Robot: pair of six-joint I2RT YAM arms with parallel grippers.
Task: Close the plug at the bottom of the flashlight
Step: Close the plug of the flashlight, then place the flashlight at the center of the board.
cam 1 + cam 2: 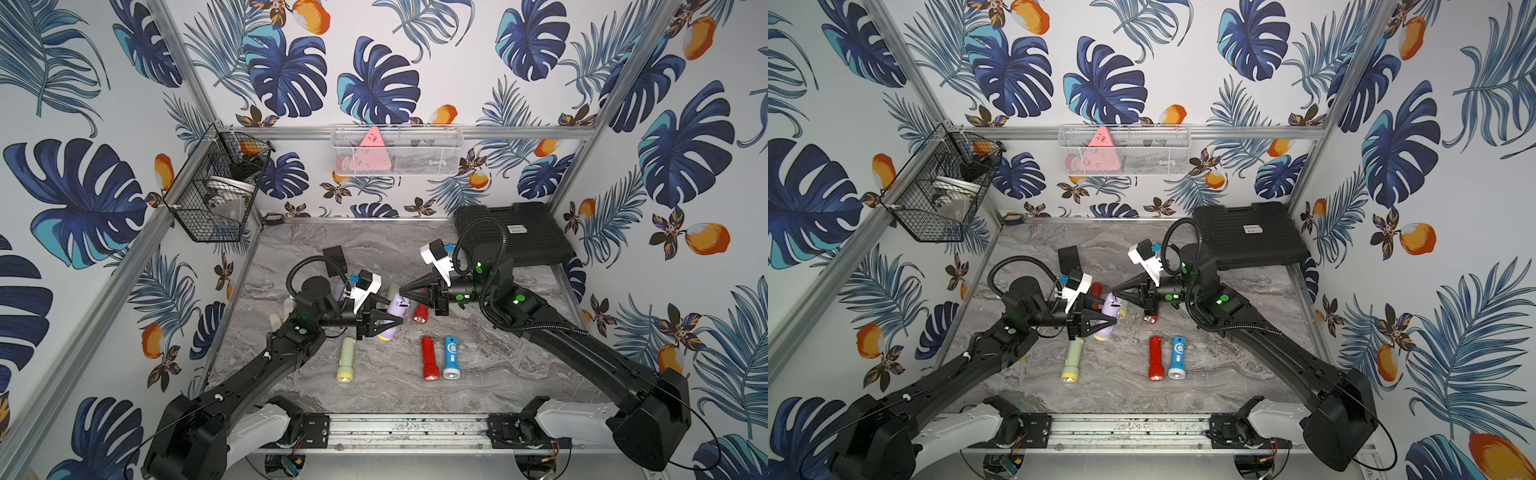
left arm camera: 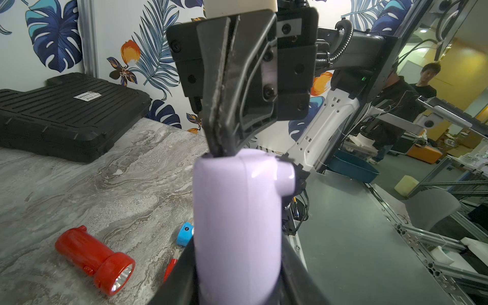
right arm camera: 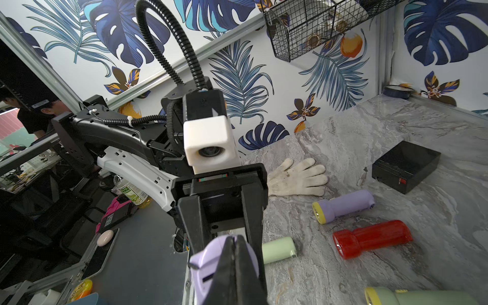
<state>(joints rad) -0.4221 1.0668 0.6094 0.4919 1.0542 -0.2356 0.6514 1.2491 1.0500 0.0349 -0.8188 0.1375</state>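
L gripper [image 1: 398,321] clamped on purple flashlight [image 1: 397,309], held above worktop [image 1: 498,365] centre. R gripper [image 1: 405,291] pinched closed, tips touching flashlight's plug end. Back-wall mesh basket [image 1: 440,164]: pink triangle [image 1: 371,149]. Left-wall wire basket [image 1: 195,224]: pale round items, unclear.

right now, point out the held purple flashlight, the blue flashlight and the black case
held purple flashlight [image 2: 237,224], left wrist view, middle of its body
blue flashlight [image 1: 451,356], in a top view, middle of its barrel
black case [image 1: 536,245], in a top view, on its ribbed lid
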